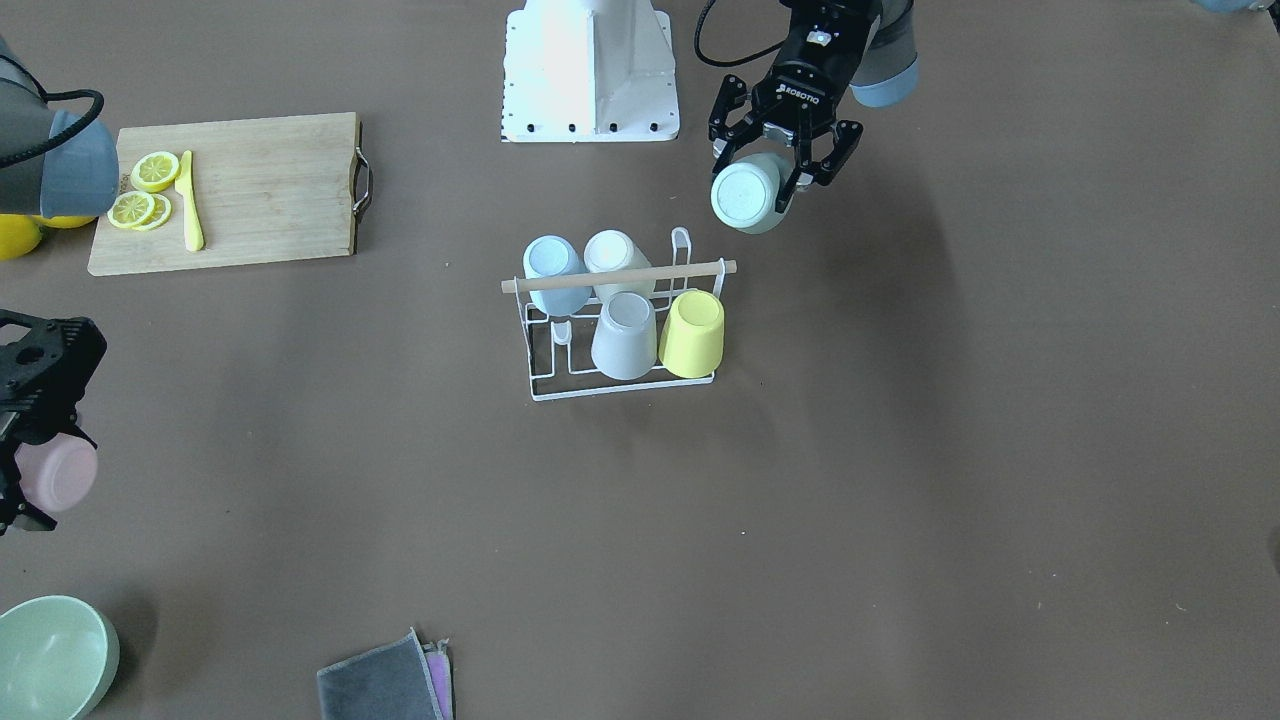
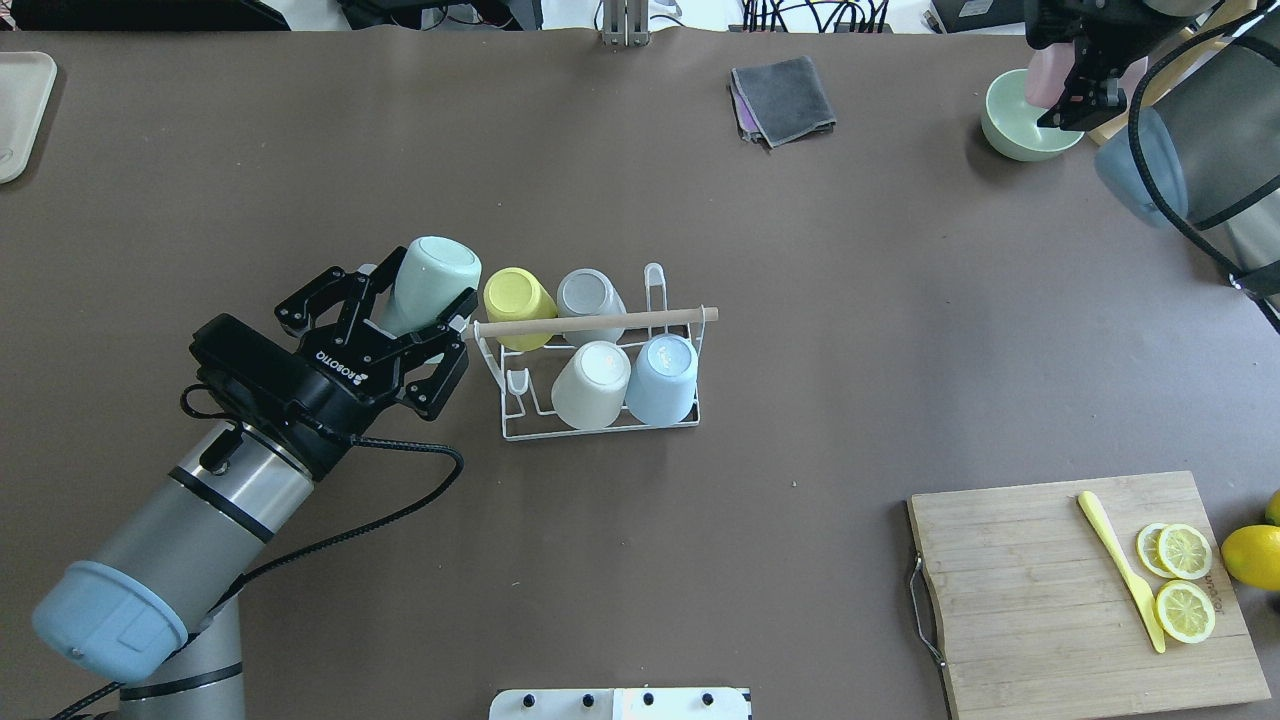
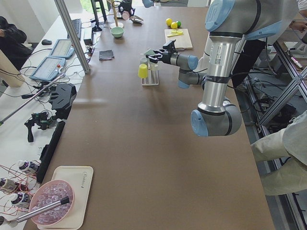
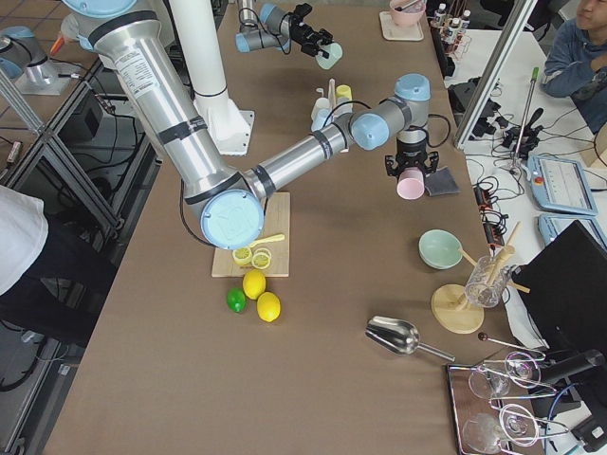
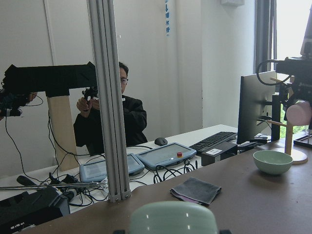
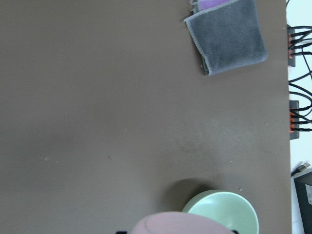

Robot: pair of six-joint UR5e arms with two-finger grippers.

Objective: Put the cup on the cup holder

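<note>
The white wire cup holder (image 2: pixel 512 402), with a wooden rod (image 2: pixel 680 316) across its top, stands mid-table and carries yellow (image 2: pixel 515 293), grey (image 2: pixel 585 292), cream (image 2: pixel 590 380) and light blue (image 2: pixel 665 375) cups upside down. It also shows in the front view (image 1: pixel 700 269). My left gripper (image 2: pixel 415 300) is shut on a pale green cup (image 2: pixel 435 265), held tilted in the air just left of the rack's yellow end. The green cup also shows in the front view (image 1: pixel 745 195). My right gripper (image 2: pixel 1075 85) is shut on a pink cup (image 2: pixel 1040 75), held in the air beside a green bowl (image 2: pixel 1025 130).
A wooden cutting board (image 2: pixel 1080 590) with lemon slices (image 2: pixel 1185 580) and a yellow knife (image 2: pixel 1120 565) lies at the near right. A whole lemon (image 2: pixel 1250 555) sits beside it. A folded grey cloth (image 2: pixel 785 95) lies at the far middle. The robot base plate (image 1: pixel 590 70) is on the near side of the rack.
</note>
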